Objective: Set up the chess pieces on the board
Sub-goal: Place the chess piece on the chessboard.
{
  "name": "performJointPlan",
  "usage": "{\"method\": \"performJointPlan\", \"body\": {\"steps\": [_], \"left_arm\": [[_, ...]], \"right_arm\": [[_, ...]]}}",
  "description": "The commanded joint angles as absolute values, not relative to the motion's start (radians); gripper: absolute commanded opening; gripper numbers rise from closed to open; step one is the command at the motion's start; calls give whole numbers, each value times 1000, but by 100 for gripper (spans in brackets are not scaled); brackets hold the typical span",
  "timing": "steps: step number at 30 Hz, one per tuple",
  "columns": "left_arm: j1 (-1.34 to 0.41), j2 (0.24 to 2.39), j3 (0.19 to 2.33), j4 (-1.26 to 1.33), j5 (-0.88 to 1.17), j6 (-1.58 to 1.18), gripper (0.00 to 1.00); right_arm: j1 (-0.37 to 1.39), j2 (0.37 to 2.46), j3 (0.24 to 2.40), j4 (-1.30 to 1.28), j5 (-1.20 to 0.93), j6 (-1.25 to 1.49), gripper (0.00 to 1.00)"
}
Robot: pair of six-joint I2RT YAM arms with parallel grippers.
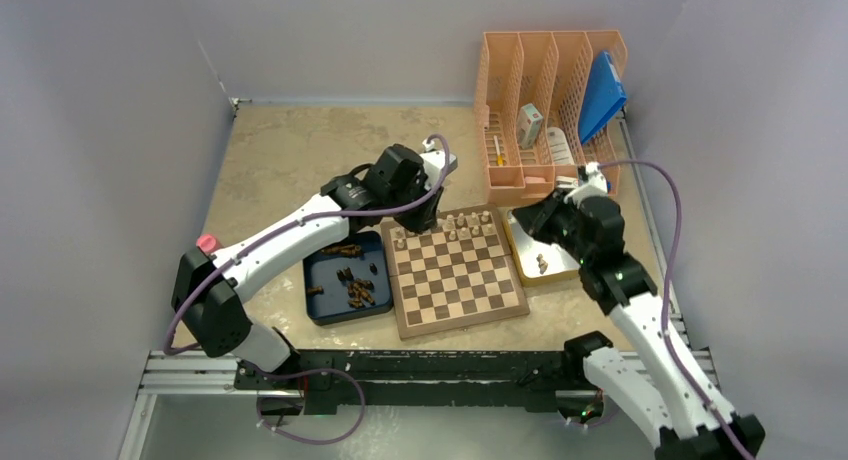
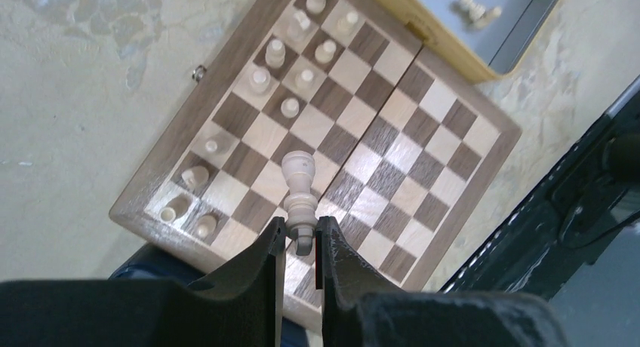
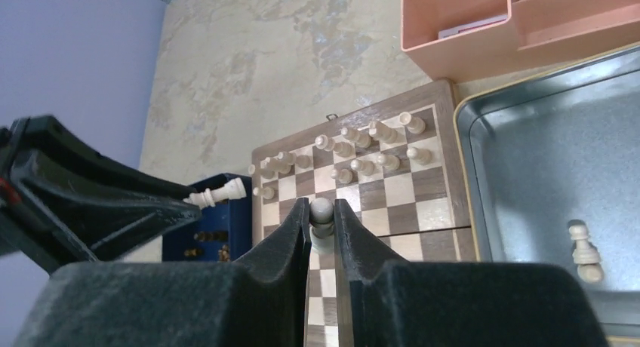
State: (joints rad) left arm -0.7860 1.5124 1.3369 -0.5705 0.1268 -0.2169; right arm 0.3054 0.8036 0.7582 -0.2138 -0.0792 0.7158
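Left tool (image 2: 302,245) pinches pale piece (image 2: 300,188); box (image 1: 530,125) print unreadable.

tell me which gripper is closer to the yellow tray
Right. The right gripper hovers by the yellow tray's board-side edge; the left gripper is across the board.

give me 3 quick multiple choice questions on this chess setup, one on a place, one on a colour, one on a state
1. Where do the dark brown pieces lie?
A. on the board
B. in the blue tray
C. on the floor

2. What colour is the chess piece in the left tool?
A. pale beige
B. dark brown
C. blue

3. How is the right tool?
A. open and empty
B. shut on a pale pawn
C. shut on a dark knight

Answers: 1 B, they are heaped in the tray left of the board; 2 A, the left wrist view shows it pale; 3 B, the pawn sits clamped in it.
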Motion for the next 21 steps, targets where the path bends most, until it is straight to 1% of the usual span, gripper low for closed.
{"method": "performJointPlan", "body": {"steps": [1, 5, 9, 13, 18, 21], "left_arm": [[-775, 1508, 1332, -628, 166, -115, 0], [-774, 1580, 1386, -691, 161, -69, 0], [-770, 1717, 1565, -865, 165, -41, 0], [-755, 1789, 1657, -869, 148, 10, 0], [-729, 1894, 1776, -925, 119, 114, 0], [-705, 1940, 1825, -951, 139, 158, 0]], "right_arm": [[317, 632, 599, -11, -65, 607, 0], [331, 555, 542, 55, -99, 610, 0], [345, 561, 560, 47, -114, 580, 0], [348, 558, 535, 72, -100, 587, 0], [354, 608, 526, 103, -81, 561, 0], [356, 602, 520, 110, -68, 561, 0]]}}
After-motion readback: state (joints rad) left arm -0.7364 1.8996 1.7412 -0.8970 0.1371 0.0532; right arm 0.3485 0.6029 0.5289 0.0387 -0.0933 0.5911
